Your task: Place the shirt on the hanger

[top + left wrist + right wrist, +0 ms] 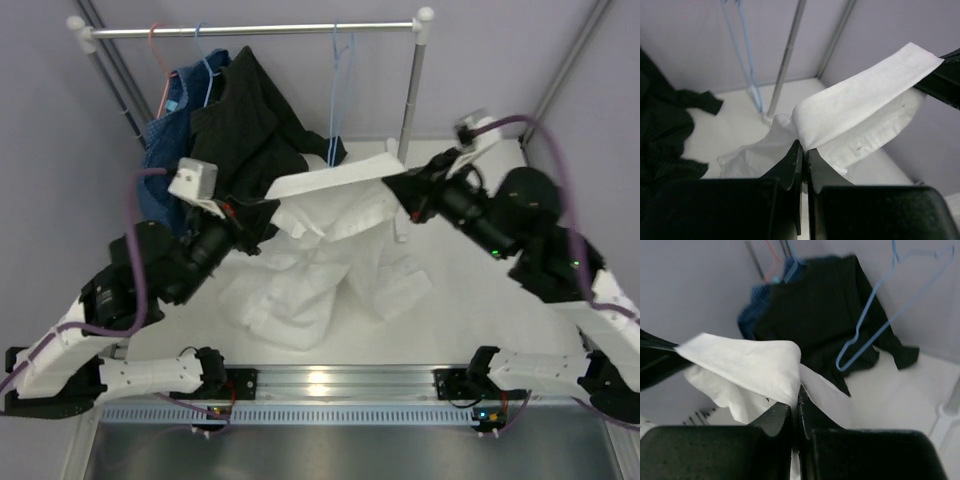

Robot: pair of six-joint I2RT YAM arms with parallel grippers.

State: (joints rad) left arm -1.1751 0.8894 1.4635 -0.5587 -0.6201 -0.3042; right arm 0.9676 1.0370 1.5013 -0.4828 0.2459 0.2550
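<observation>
1. My left gripper (804, 150) and right gripper (795, 400) are pinched shut on the collar of the shirt (320, 270), above the middle of the table (470, 310).
2. The hanger (334, 100) hangs at the far edge.
3. If I pull too hard, the thin cloth may slip out.

Your shirt (320, 270): white, wrinkled, collar band raised and stretched taut, body hanging over the desk (460, 315). Your hanger (335, 100): light-blue wire, hanging by its hook from the rail (280, 31) behind it.
</observation>
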